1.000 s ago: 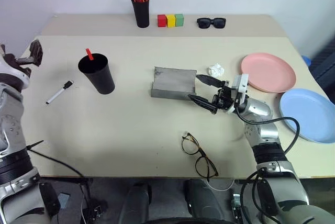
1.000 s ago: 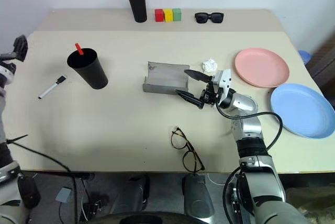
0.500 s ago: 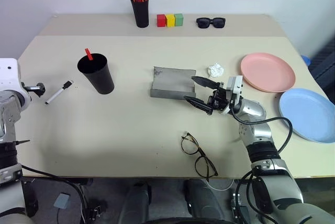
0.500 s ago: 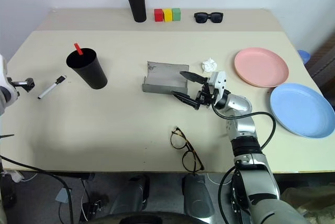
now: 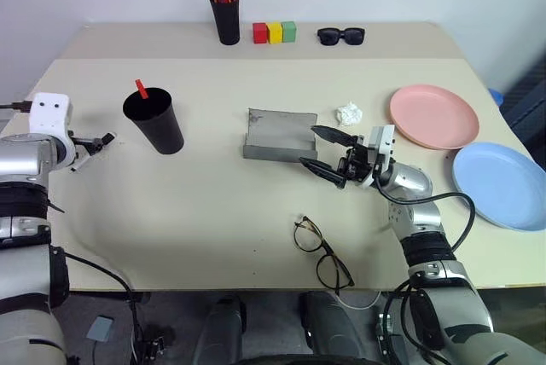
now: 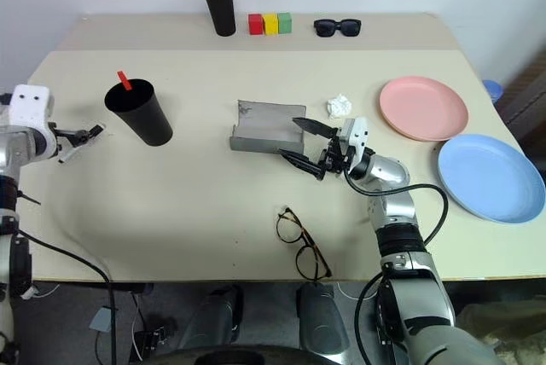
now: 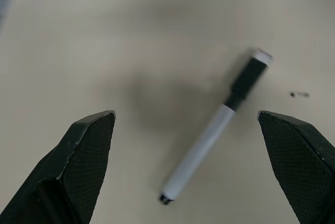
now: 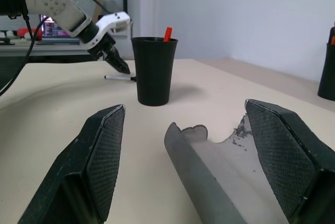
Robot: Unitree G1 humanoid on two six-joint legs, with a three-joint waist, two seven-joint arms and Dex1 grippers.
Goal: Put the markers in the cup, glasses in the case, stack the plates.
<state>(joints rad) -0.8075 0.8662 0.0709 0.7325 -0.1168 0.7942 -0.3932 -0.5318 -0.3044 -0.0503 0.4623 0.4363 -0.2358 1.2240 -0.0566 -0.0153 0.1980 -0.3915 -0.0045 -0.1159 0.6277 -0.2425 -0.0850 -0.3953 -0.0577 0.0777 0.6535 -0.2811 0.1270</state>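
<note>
A white marker with a black cap [image 7: 220,124] lies on the table at the far left, and my left gripper [image 5: 95,141] hangs just over it, open, with the marker between its spread fingers. The red-capped marker [image 5: 142,89] stands in the black cup [image 5: 153,122]. The grey case [image 5: 277,135] lies open mid-table. My right gripper [image 5: 320,150] is open at the case's right end, holding nothing. The glasses [image 5: 322,254] lie folded near the front edge. The pink plate [image 5: 433,116] and the blue plate [image 5: 499,186] sit side by side at the right.
At the back stand a black pen holder with orange-red pens [image 5: 227,15], three coloured blocks [image 5: 274,32] and black sunglasses [image 5: 341,36]. A crumpled white paper [image 5: 349,113] lies between the case and the pink plate.
My left arm has come down from a raised pose at the table's left edge to just over the white marker. The right arm has stayed put.
</note>
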